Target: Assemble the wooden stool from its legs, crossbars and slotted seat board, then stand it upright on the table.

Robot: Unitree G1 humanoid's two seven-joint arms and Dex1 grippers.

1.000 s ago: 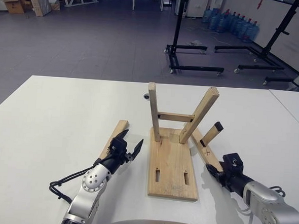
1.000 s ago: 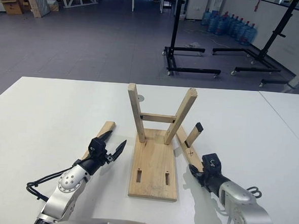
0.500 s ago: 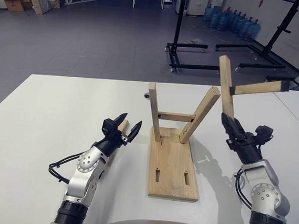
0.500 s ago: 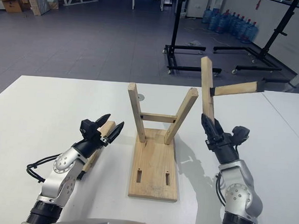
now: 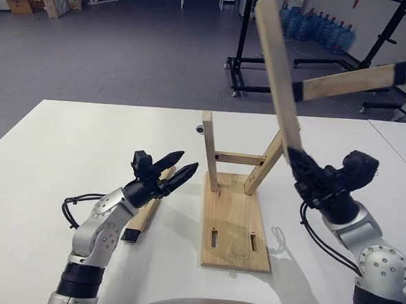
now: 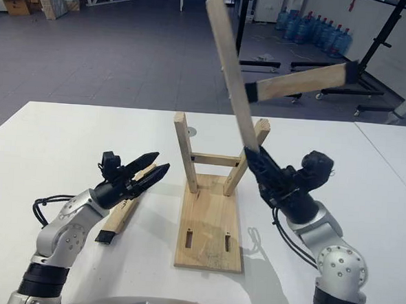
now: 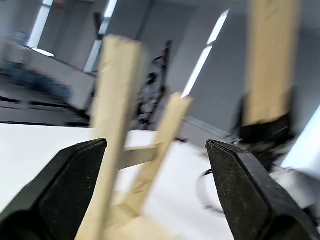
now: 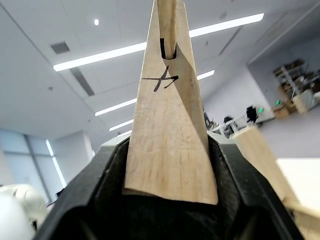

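While you are reading positions, take the seat board (image 5: 235, 226) as the dial centre, with 12 o'clock pointing away from the robot.

1. The seat board is lying flat on the white table (image 5: 51, 156). Two slots (image 5: 213, 237) are showing in its 6 o'clock half.
2. At its 12 o'clock end, two fitted legs are standing up from the board: the left one (image 5: 208, 152) is nearly upright and the right one (image 5: 269, 163) is leaning toward 1 o'clock. A short crossbar (image 5: 238, 158) is joining them.
3. The right gripper (image 5: 295, 159) is hanging above the table at about 2 o'clock from the board. It is pinching the lower end of a raised leg (image 5: 277, 67), and the right wrist view is showing both pads pressing against the wood. As you are seeing it from the head, the raised leg is slanting up toward 11 o'clock. A second crossbar (image 5: 348, 82) is sticking out of it toward 2 o'clock.
4. The left gripper (image 5: 187, 161) is hovering at about 10 o'clock from the board with its fingers spread apart, pointing toward the fitted legs.
5. A loose leg (image 5: 144, 214) is lying flat on the table at 9 o'clock, just beside the board, and the left gripper is sitting over its far end.
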